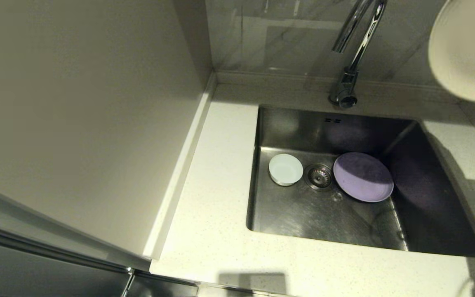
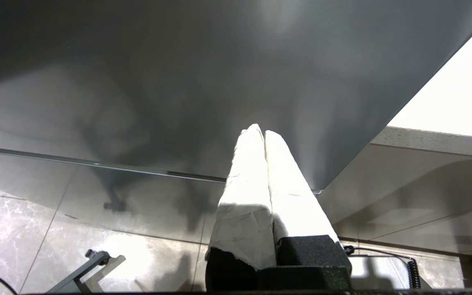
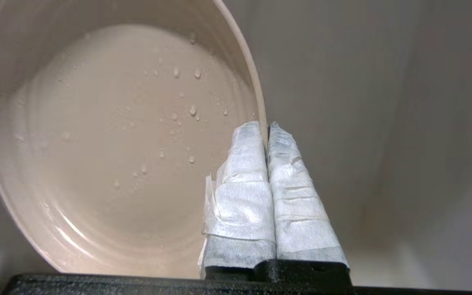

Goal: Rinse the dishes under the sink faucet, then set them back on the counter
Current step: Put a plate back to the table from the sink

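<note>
Cream plate point(image 3: 109, 151) pinched at its rim by the right tool point(image 3: 266, 133), taped fingers point(image 3: 244, 172) closed tight on the edge, water beads across the face. Held high and tilted at the far right, above the table point(image 1: 212, 214) beside the sink point(image 1: 303, 214), clear of the faucet point(image 1: 355, 45). Probably rinsed already; bare table lies below and toward the robot from the plate, so the next move looks like a lowering there on the right side.

Left tool point(image 2: 262, 133) parked low, away from the sink, fingers pressed together, holding nothing.

Farther off, on the sink floor: white bowl point(image 1: 285, 169) left of the drain point(image 1: 319, 176), purple plate point(image 1: 363, 176) right of it, nearer the right arm.
</note>
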Tool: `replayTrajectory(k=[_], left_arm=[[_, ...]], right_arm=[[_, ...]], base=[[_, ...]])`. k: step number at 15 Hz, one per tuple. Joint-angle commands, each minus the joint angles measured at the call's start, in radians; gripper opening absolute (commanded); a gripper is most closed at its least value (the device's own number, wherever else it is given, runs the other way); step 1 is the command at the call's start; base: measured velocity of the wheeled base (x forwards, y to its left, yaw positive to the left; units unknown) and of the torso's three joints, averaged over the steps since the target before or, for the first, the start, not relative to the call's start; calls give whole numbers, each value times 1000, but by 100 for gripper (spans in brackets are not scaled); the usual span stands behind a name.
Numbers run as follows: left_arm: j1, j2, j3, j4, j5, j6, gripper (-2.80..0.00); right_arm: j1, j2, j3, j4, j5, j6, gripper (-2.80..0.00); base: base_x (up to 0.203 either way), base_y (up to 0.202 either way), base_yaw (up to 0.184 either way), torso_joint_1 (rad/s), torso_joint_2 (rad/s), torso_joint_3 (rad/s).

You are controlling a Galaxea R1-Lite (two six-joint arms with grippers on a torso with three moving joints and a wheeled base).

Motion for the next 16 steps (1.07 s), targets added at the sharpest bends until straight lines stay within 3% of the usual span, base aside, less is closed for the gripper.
replayTrajectory(k=[1,3,5,10,12,14,16], left_arm=[[0,-2,0,0,0,-1,-280],[0,-2,0,0,0,-1,-280],[0,-2,0,0,0,-1,-280],[0,-2,0,0,0,-1,-280],[0,-2,0,0,0,-1,-280],[0,-2,0,0,0,-1,-280],[0,-2,0,0,0,-1,-280]], right_arm=[[4,-51,168,-6,23,-3,-280],[6,-46,132,25,31,4,-280],[7,-14,-64,91,16,15,-280],[-10,136,-1022,362,-75,71,-280],[-22,187,-1237,351,-100,85,-280],[-29,216,-1296,254,-85,91,-280],[-33,228,-1189,113,-58,96,-280]], base=[[0,0,0,0,0,0],[0,0,0,0,0,0],[0,0,0,0,0,0],[0,0,0,0,0,0],[0,0,0,0,0,0],[0,0,0,0,0,0],[0,0,0,0,0,0]])
